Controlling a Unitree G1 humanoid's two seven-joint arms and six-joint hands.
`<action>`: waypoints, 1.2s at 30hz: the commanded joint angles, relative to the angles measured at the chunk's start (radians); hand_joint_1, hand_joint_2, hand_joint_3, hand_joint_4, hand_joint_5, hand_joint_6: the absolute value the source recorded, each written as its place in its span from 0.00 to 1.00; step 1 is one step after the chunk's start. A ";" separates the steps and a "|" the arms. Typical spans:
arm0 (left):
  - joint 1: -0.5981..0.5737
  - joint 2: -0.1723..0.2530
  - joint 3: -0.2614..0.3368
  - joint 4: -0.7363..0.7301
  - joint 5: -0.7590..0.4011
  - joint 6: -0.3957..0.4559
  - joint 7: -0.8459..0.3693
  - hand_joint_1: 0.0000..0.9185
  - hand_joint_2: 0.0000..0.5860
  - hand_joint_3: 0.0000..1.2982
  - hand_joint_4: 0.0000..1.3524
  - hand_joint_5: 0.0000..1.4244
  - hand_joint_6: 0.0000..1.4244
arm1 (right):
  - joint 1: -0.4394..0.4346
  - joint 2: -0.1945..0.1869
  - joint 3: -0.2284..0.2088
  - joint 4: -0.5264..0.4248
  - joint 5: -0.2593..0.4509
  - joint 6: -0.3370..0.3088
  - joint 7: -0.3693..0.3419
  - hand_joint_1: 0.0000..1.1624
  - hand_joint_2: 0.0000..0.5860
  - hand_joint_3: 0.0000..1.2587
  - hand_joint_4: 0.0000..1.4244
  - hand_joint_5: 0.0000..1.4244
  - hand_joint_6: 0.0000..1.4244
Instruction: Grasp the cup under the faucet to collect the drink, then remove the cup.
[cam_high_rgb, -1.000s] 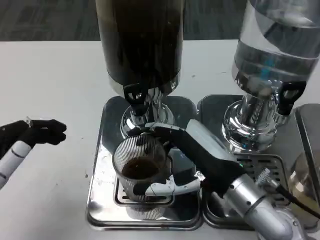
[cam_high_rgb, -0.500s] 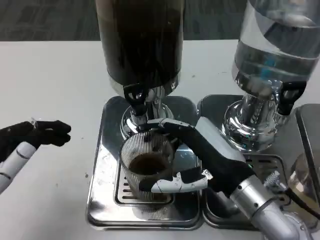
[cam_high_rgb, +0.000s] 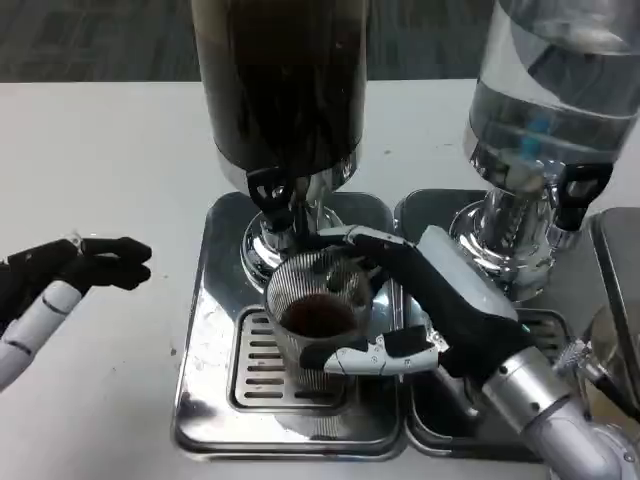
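The cup (cam_high_rgb: 318, 318) is clear with thin lines down its sides, and it has dark drink in the bottom. It sits over the shiny tray (cam_high_rgb: 205, 330), just under the black faucet (cam_high_rgb: 271, 193). The right hand (cam_high_rgb: 430, 305) wraps around it and holds it. The left hand (cam_high_rgb: 85, 268) holds nothing, its fingers open over the white table (cam_high_rgb: 100, 170).

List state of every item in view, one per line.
Cup: upright, held by right hand, dark drink in the bottom.
Right hand: wrapped around the cup.
Left hand: off to the side above the table, holds nothing, fingers open.
Dark dispenser: holds dark drink; no stream visible at its tap.
Clear dispenser: holds clear liquid; no stream visible at its tap.
Drip tray: under the cup.
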 joint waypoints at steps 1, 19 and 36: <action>-0.020 0.002 -0.019 0.011 -0.003 -0.014 -0.005 0.00 0.37 0.36 0.34 0.30 0.24 | 0.005 -0.001 -0.020 -0.035 0.018 -0.003 -0.009 0.67 0.38 0.34 0.36 0.40 0.45; -0.043 0.000 -0.060 0.021 -0.003 -0.021 -0.012 0.00 0.37 0.36 0.34 0.30 0.24 | 0.054 -0.015 -0.053 -0.111 0.035 0.019 0.000 0.67 0.38 0.35 0.37 0.42 0.46; -0.035 -0.006 -0.083 0.015 0.001 -0.033 -0.008 0.00 0.35 0.35 0.31 0.29 0.24 | 0.101 -0.037 -0.077 -0.171 0.072 0.041 0.033 0.67 0.38 0.36 0.38 0.42 0.47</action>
